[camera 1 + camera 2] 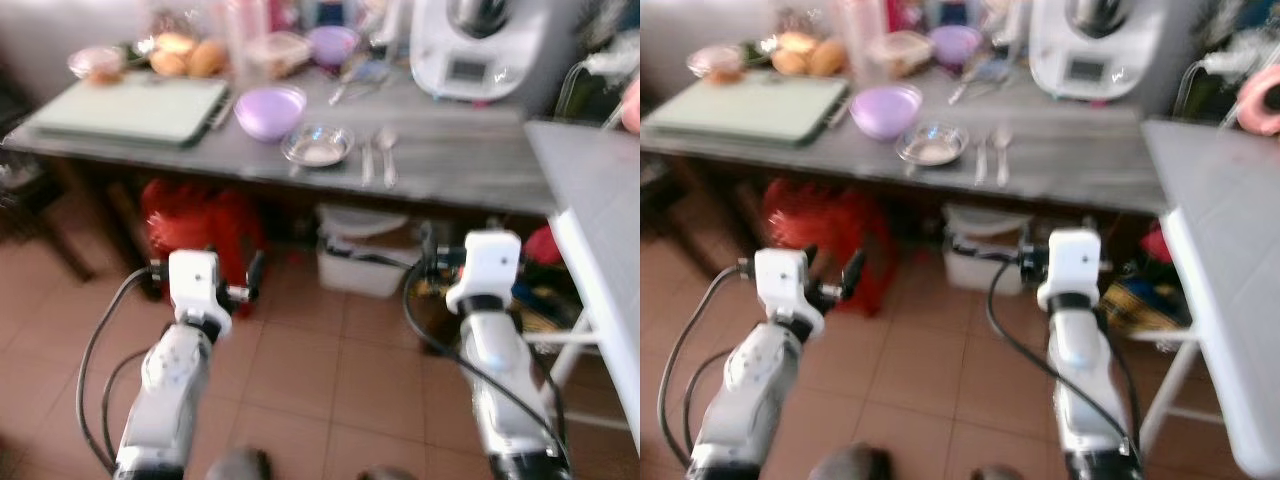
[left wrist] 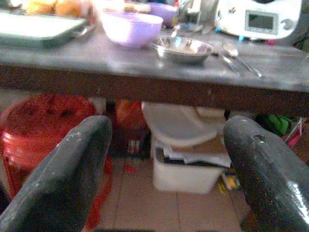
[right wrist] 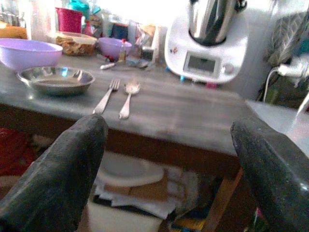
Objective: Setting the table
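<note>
You've got both grippers, left and right, spread wide and holding nothing, short of the table with fork, spoon and steel dish.

No readable text, labels, brands or numbers in any view. The white kitchen appliance at the back of the grey table has a small display panel on its front, but it's blurred and nothing on it can be read; the coloured mark at the appliance's upper corner in the left wrist view is too small to make out. The containers and bottles crowded beside the appliance carry no legible print at this blur level. The white box under the table shows no legible marking either.
</note>
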Controlling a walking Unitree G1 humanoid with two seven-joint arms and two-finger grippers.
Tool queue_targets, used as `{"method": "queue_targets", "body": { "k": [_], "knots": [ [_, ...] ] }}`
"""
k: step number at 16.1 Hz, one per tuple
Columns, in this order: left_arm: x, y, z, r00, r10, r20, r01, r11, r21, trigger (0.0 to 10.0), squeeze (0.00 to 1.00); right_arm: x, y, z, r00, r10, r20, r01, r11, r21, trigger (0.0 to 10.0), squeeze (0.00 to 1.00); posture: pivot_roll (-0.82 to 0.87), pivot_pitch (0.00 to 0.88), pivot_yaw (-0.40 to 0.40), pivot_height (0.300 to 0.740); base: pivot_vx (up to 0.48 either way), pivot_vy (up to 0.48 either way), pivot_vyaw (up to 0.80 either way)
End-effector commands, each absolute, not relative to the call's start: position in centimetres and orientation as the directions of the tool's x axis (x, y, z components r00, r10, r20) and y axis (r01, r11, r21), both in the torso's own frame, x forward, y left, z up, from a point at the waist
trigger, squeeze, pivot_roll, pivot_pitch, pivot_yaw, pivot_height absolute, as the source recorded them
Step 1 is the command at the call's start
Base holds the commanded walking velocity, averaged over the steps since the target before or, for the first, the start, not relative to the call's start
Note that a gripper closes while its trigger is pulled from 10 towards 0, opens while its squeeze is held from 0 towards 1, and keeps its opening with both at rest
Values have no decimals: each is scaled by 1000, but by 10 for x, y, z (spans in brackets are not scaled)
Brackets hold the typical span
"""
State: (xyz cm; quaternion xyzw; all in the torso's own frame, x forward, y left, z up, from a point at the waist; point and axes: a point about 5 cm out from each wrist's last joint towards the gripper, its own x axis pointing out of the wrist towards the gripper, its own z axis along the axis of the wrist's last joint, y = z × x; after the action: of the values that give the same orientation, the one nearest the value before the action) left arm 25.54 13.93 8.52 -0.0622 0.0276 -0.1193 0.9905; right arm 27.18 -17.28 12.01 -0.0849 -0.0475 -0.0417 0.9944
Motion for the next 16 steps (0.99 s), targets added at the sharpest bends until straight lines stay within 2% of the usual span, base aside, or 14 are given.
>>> {"method": "queue_targets", "body": {
  "k": [1, 3, 5, 7, 9, 12, 14, 16],
  "knots": [
    [258, 138, 93, 966, -258, -4, 256, 959, -121, 10000, 0, 273, -181, 122, 989, -115, 98, 129, 980, -151, 10000, 0, -27, 0, 13, 740, 0, 0, 0],
    [261, 138, 98, 968, -251, 19, 251, 964, -90, 10000, 0, 274, -178, 122, 993, -70, 99, 87, 981, -172, 10000, 0, -22, 0, 10, 740, 0, 0, 0],
    [264, 135, 105, 966, -254, 51, 258, 961, -101, 10000, 0, 271, -176, 123, 989, -79, 128, 106, 969, -223, 10000, 0, -6, 0, 3, 740, 0, 0, 0],
    [262, 137, 107, 965, -256, 58, 261, 960, -100, 10000, 0, 264, -172, 115, 995, -40, 91, 56, 984, -169, 10000, 0, -1, 0, 3, 740, 0, 0, 0],
    [257, 139, 104, 962, -270, 47, 274, 956, -104, 10000, 0, 257, -174, 113, 994, -58, 90, 77, 972, -224, 10000, 0, -4, 0, 7, 740, 0, -266, 0],
    [256, 134, 102, 949, -314, 39, 316, 944, -93, 10000, 0, 254, -165, 113, 997, 15, 75, -7, 994, -110, 10000, 0, -13, 0, 7, 740, 161, -313, 0],
    [258, 137, 103, 948, -315, 41, 317, 944, -91, 10000, 0, 256, -166, 114, 997, 8, 74, -1, 995, -98, 10000, 0, -11, 0, 8, 740, 0, -319, 0],
    [262, 141, 106, 949, -311, 47, 314, 946, -77, 10000, 0, 259, -172, 112, 998, -20, 59, 24, 997, -72, 10000, 0, -8, 0, 8, 740, 0, -319, -616]
  ]
}}
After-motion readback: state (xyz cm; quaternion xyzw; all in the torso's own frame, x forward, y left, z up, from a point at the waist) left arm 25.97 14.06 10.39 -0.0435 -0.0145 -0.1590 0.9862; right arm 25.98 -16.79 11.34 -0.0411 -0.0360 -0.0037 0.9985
